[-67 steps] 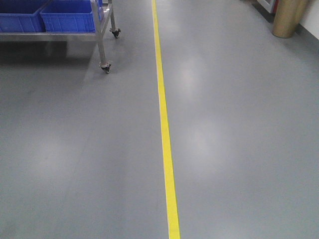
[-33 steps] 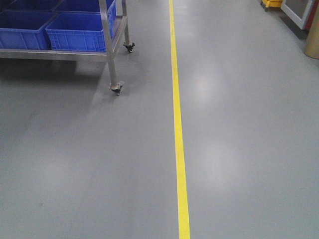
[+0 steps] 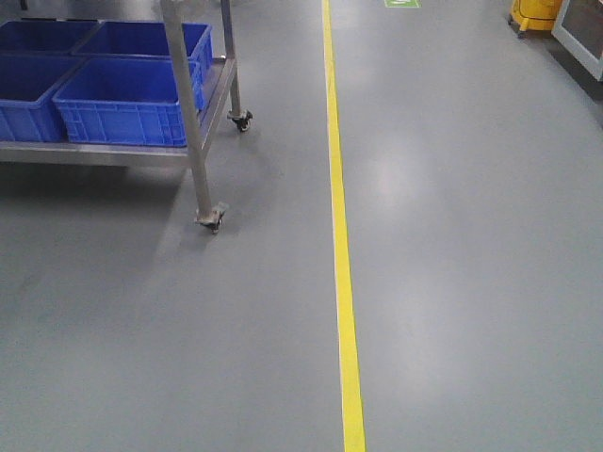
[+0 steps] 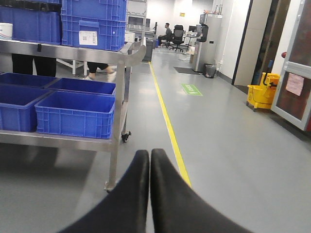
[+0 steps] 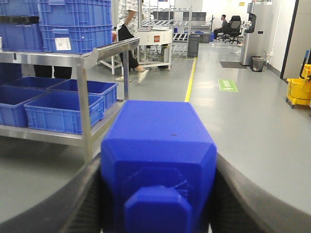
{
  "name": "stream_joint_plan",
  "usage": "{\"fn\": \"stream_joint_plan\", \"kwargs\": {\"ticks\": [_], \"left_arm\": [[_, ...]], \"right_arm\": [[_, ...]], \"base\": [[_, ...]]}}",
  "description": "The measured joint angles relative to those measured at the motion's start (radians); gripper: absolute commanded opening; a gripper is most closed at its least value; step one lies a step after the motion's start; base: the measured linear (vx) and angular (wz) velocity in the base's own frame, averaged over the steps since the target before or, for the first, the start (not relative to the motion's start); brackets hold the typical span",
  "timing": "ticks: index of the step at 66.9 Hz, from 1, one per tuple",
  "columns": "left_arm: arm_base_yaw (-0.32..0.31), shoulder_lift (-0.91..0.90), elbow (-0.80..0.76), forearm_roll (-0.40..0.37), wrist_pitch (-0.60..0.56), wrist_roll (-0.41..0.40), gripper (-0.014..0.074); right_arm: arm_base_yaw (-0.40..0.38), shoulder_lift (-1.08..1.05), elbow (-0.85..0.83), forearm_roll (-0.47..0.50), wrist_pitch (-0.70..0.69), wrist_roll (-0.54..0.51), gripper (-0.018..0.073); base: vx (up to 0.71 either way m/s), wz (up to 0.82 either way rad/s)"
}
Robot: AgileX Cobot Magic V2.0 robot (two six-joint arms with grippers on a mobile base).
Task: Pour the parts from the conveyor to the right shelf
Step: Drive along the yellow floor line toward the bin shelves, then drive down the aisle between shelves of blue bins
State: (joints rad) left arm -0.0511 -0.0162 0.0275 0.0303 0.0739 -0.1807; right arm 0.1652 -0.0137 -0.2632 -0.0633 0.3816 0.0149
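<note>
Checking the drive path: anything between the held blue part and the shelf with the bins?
Nothing visible. The blue part sits in the right gripper; the shelf stands ahead to the left, with only bare grey floor before it. A person is behind the shelf.

The left shelf now sits lower in frame (more bins showing); perhaps a yellow bucket appeared.

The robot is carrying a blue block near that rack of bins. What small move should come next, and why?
Probably steer slightly left toward the stainless steel rack. Its large blue plastic bins sit at the front view's left edge, not ahead, and the right gripper is shut on the small bright blue plastic block.
</note>
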Motion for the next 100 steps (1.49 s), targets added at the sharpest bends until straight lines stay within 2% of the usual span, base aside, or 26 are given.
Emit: {"fn": "stream_joint_plan", "kwargs": {"ticks": [62,79,100], "left_arm": [[0.000,0.000,0.000,0.000,0.000,0.000,-0.0006],[0.000,0.000,0.000,0.000,0.000,0.000,-0.0006],[0.000,0.000,0.000,0.000,0.000,0.000,-0.0006]], "right_arm": [[0.000,0.000,0.000,0.000,0.000,0.000,-0.0004],[0.000,0.000,0.000,0.000,0.000,0.000,-0.0004],[0.000,0.000,0.000,0.000,0.000,0.000,-0.0004]], "base": [[0.60,0.10],[0.43,0.63],[0.32,1.06]]}}
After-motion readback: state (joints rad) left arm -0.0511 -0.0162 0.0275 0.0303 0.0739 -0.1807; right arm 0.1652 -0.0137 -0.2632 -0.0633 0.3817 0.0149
